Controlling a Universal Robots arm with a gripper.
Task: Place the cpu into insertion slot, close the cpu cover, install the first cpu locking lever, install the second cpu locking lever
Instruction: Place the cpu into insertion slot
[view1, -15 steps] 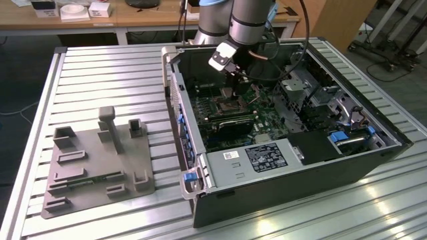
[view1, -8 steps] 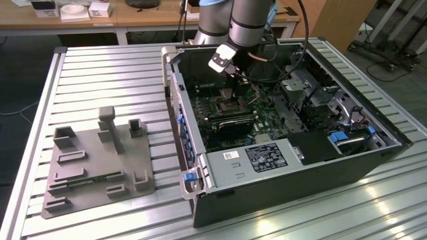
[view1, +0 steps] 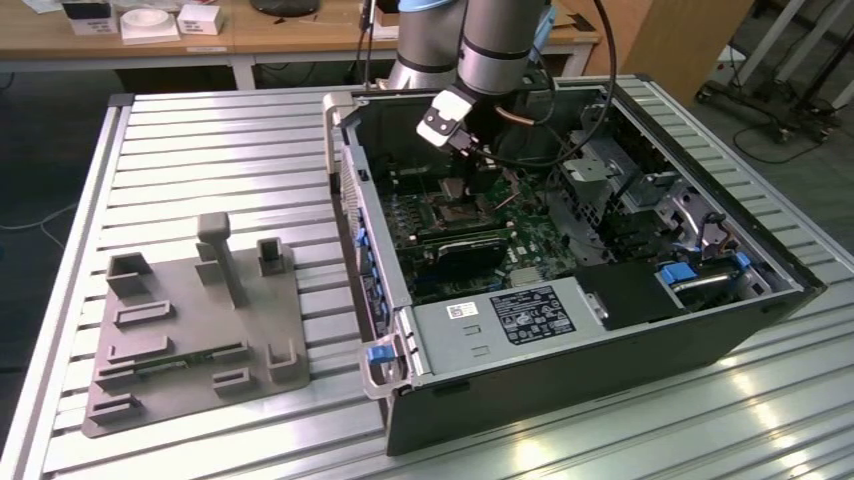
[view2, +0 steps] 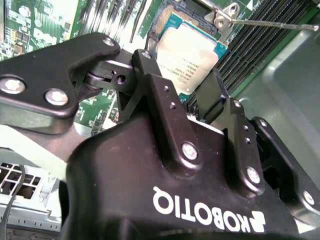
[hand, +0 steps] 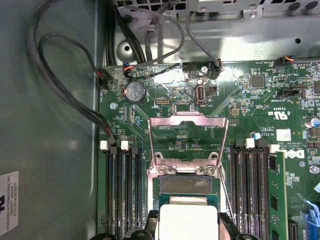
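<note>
Slatted metal tabletop (view1: 200, 140) is seen under an open black computer case (view1: 601, 400) laid on its side, with a green circuit board (hand: 240, 115) on its floor. Inside the case, the small, flat, square cpu (hand: 187, 222) with a silvery-grey metal top is pinched by two opposite edges between the black fingers (view2: 157, 85) of the black gripper (view2: 180, 67), which are closed onto it. It is held over the near part of the square black insertion slot (hand: 187, 186); whether it touches the slot cannot be told. The slot's dark centre is exposed just beyond the fingertips. Farther beyond them, the thin silvery frame of the cpu cover (hand: 186, 118) is stood up on its hinge, open. A thin metal locking lever (view2: 270, 22) is seen raised beside the slot, off to one side of the fingers. Long black memory slots (hand: 120, 195) are ranged outside both fingers. Well apart from the fingers, on the exterior view's left, a grey moulded fixture plate (view1: 200, 330) is laid on the tabletop.
</note>
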